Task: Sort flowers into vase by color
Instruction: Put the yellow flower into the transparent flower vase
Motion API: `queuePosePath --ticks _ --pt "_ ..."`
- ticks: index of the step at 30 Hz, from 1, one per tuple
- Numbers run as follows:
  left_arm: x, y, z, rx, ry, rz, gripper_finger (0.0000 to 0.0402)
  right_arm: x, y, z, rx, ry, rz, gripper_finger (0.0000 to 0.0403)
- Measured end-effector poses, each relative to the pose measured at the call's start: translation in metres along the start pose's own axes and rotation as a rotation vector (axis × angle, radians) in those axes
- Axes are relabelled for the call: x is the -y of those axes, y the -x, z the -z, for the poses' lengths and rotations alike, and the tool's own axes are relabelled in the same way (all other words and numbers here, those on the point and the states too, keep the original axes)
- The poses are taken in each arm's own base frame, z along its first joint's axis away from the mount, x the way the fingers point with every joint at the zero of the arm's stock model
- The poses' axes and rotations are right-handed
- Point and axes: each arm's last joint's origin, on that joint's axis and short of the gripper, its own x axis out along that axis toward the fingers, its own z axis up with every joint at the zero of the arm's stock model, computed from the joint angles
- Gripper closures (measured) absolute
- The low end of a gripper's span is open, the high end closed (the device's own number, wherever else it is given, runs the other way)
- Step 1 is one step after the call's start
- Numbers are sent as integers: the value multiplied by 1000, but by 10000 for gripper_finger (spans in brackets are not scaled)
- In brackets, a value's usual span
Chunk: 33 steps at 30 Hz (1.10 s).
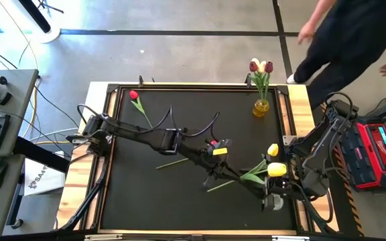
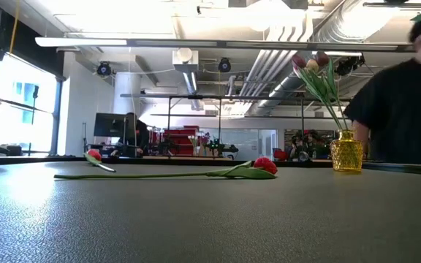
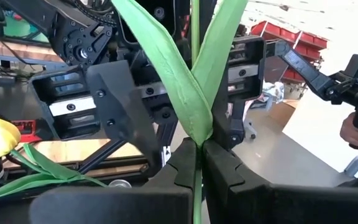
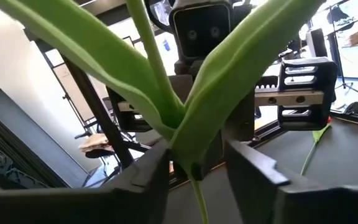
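Note:
A green tulip stem with two long leaves [image 3: 191,93] is held between both arms near the table's right edge. Its head is probably the yellow one [image 1: 277,170]. My left gripper [image 3: 197,163] reaches across from the left and is shut on the stem. My right gripper [image 4: 196,163] faces it and is open, a finger on either side of the leaf base [image 4: 188,134]; whether it touches I cannot tell. A second yellow tulip [image 1: 272,150] lies close by. A red tulip [image 1: 134,95] lies at the far left. The amber vase [image 1: 261,107] holds two dark red tulips and a cream one. My left gripper pinches the stem [image 3: 197,180] just below the point where the two leaves split. The fingers [image 3: 219,168] lie across the stem. Stem and leaves pass on beyond the fingers toward the right gripper.
Another red tulip [image 2: 263,166] lies mid-table with its long stem. The table has a raised wooden rim [image 1: 300,100]. A person in dark clothes [image 1: 354,40] stands at the far right corner, close to the vase.

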Motion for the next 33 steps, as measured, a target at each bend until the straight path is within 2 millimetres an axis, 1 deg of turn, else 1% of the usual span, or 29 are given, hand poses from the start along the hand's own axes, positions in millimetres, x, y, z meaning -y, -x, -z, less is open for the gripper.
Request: queuePosePath --ticks 4,7,10,12,15,17,19,21,24,26,29,33 --pt "0 0 0 0 0 -1 401 0 0 0 2 -6 -1 310" --pt "-1 0 0 3 0 -2 401 0 0 -3 14 -20 -2 342" --pt "-1 1 -3 19 17 -19 400 1 2 -10 35 -24 13 374" --pt "-1 1 -4 30 43 -33 391 3 3 -16 44 -12 17 393" --pt "-3 2 -5 34 62 -46 362 5 10 -24 47 -5 28 396" --pt "-3 1 0 -1 71 -43 338 7 17 -31 45 -8 30 400" --pt "-4 0 5 -37 74 -47 313 8 26 -38 34 -15 19 400" --pt "-4 0 9 -76 84 -54 292 9 35 -38 4 12 0 401" --pt "-8 2 13 -133 111 -79 269 14 53 -44 -36 8 -33 402" --pt "-9 2 17 -161 125 -95 261 18 64 -46 -71 -6 -71 402" --pt "-9 2 18 -171 118 -95 257 24 77 -42 -146 -5 -133 402" --pt "-7 2 16 -152 92 -86 260 35 86 -35 -277 -55 -202 402"
